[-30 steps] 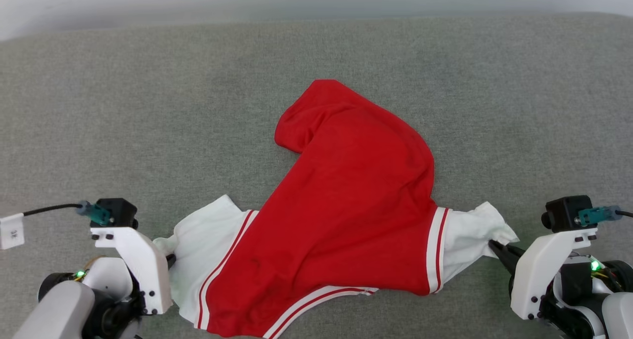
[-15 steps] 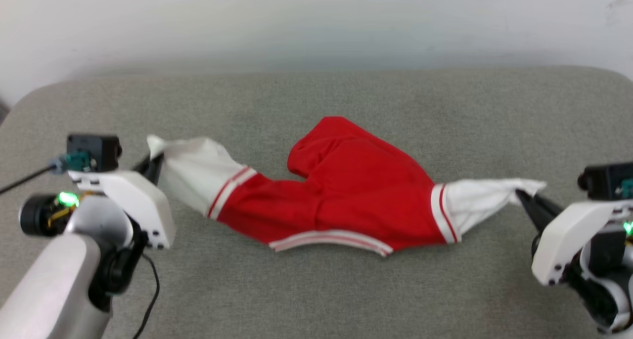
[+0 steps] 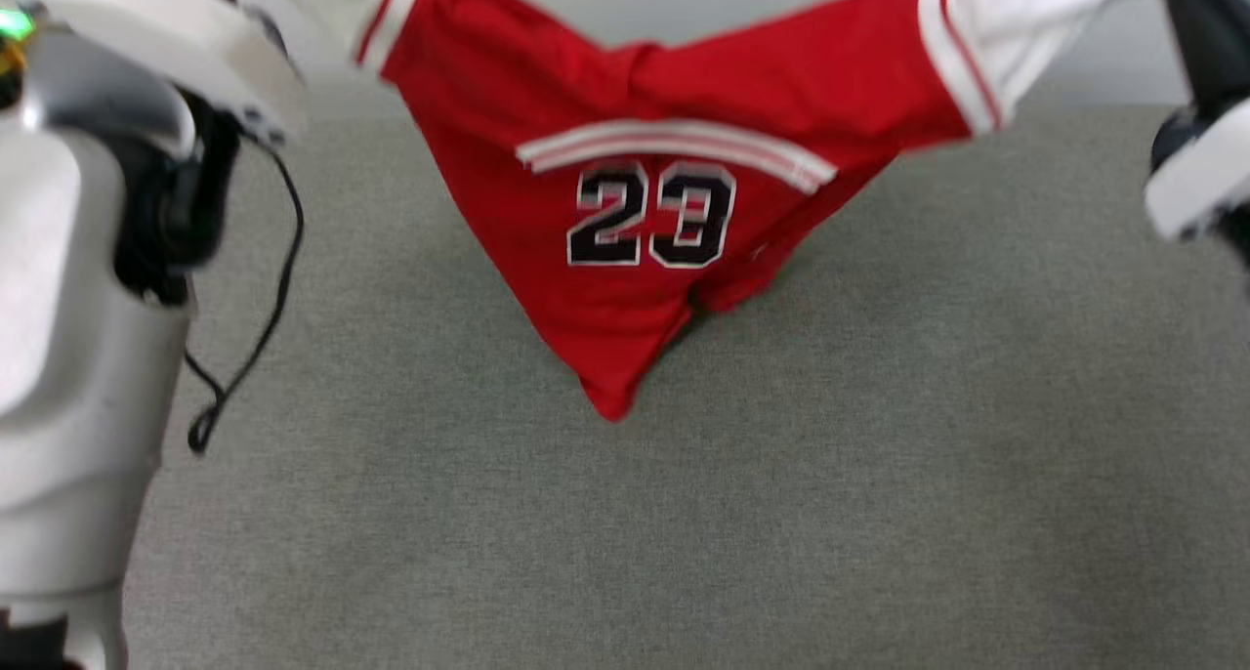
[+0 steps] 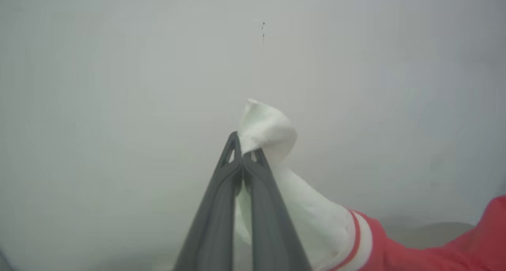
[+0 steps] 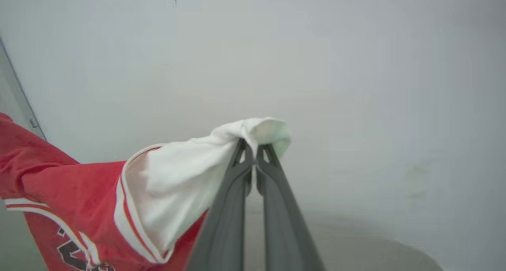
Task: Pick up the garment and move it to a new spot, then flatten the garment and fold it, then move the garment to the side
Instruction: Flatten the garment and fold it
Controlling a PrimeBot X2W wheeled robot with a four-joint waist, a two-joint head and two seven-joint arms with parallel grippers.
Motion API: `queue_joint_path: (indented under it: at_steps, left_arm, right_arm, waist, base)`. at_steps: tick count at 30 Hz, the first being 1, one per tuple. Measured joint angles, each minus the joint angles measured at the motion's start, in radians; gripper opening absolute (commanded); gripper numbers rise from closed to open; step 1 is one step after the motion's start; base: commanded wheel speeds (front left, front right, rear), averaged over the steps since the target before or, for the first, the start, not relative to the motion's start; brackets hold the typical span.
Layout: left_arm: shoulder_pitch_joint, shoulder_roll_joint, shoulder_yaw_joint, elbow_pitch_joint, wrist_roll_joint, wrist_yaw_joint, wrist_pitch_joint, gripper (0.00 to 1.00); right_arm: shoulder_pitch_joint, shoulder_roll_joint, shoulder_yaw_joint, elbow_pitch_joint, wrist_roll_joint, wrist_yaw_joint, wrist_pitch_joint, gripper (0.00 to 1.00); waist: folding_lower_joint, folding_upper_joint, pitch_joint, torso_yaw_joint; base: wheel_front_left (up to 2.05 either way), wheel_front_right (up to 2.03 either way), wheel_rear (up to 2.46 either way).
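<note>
- Well, my left gripper [image 4: 242, 158] was clamped on one white sleeve [image 4: 267, 125], my right gripper [image 5: 253, 154] on the other.
- Shirt [image 3: 635, 299] hung between them over the cushion [image 3: 781, 514], low point near it.
- Thin pinches might slip if I stretched it too hard.

Both white sleeves of the garment [image 3: 625, 304] run off the head view's top edge; its blurred number reads perhaps 23.
</note>
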Motion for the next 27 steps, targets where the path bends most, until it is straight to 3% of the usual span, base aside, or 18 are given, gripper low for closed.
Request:
queue_joint_path:
  at_steps: [8,19,20,27]
  left_arm:
    - [-0.319,-0.025,0.020,0.137,0.035,-0.040,-0.099,0.00]
    - [-0.694,0.005,0.031,0.253,0.085,-0.081,-0.137,0.00]
    - [-0.744,0.004,0.028,0.281,0.089,-0.091,-0.148,0.00]
    - [-0.768,-0.010,0.020,0.368,0.083,-0.110,-0.176,0.00]
  right_arm:
    - [-0.356,-0.003,0.006,0.122,0.004,0.000,-0.109,0.00]
    - [-0.802,0.005,0.044,0.351,0.020,0.000,-0.230,0.00]
    - [-0.881,0.006,0.064,0.412,0.019,0.000,-0.263,0.00]
    - [-0.980,0.042,0.132,0.571,0.031,0.000,-0.336,0.00]
  waist:
    - [0.0000,0.0000,0.106,-0.011]
    - [0.0001,0.0000,0.302,-0.050]
    - [0.0002,0.0000,0.357,-0.060]
    - [0.0002,0.0000,0.458,-0.073]
  base:
    - [0.00,0.00,0.00]
    - [0.00,0.00,0.00]
    - [0.00,0.00,0.00]
    - [0.00,0.00,0.00]
